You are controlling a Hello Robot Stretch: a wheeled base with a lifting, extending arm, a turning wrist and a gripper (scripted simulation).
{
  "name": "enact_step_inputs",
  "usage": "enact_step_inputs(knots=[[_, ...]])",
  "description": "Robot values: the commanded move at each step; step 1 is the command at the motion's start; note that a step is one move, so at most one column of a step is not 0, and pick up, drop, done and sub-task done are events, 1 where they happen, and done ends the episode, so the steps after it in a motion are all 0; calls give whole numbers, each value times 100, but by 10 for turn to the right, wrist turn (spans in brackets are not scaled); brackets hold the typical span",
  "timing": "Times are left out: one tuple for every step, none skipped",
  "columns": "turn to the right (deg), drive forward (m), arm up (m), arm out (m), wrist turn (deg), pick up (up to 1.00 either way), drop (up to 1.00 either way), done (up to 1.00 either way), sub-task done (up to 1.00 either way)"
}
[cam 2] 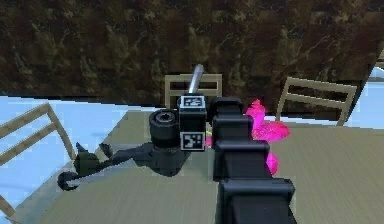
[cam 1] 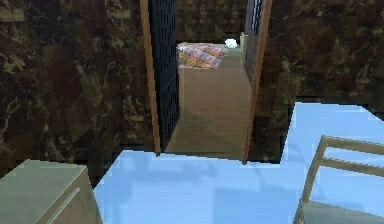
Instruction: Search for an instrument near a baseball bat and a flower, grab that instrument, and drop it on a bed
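Where arm (cam 2: 245, 170) stretches over table (cam 2: 340, 185), gripper (cam 2: 100, 162) at table's left part; cannot tell whether it holds anything or whether instrument lies there. Pink flower (cam 2: 264, 125) mid-table, grey bar (cam 2: 200, 78) at table's far edge.

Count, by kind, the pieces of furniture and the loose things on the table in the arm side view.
Wooden chairs: 3
Table: 1
Pink flower: 1
Grey bat: 1
Total: 6
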Motion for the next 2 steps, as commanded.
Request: enact_step_inputs(knots=[[0,0,0,0,-450,0,0,0,0],[0,0,0,0,-180,0,0,0,0]])
